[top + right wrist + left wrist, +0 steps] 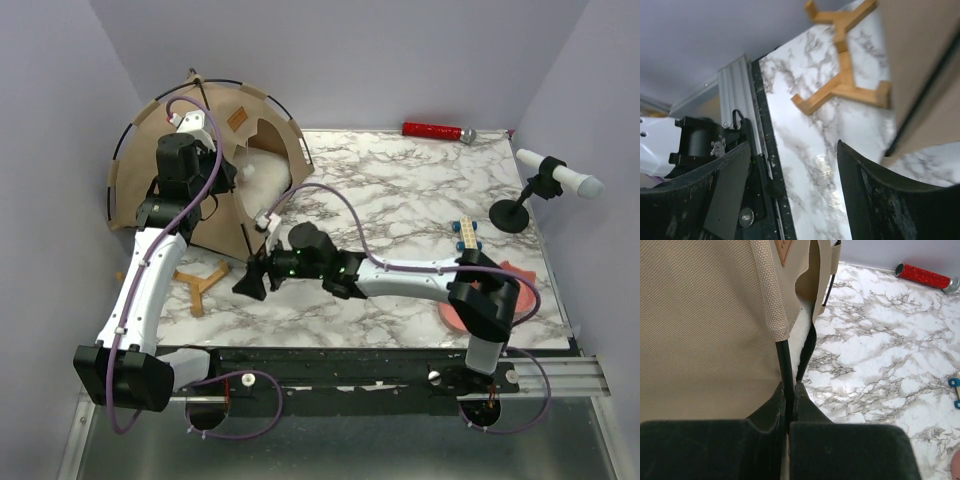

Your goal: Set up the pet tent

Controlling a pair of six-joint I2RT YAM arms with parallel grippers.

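The pet tent [215, 130] stands at the table's back left, tan fabric with thin black poles arching over it, its arched doorway facing right. My left gripper [222, 178] is against its front face, shut on a thin black pole [785, 360]; in the left wrist view the gripper [789, 386] pinches that pole beside the tan wall [700, 325]. My right gripper [250, 280] hovers low by the tent's front corner [925, 75], pointing left. In the right wrist view it [792, 170] is open with only marble between the jaws.
A white fluffy pillow [262, 172] lies inside the tent. A wooden forked piece [200, 285] lies on the marble near the right gripper. A red cylinder [432, 131] rests at the back, a black stand with a white tip [545, 185] at the right, a pink plate [515, 272] under the right arm.
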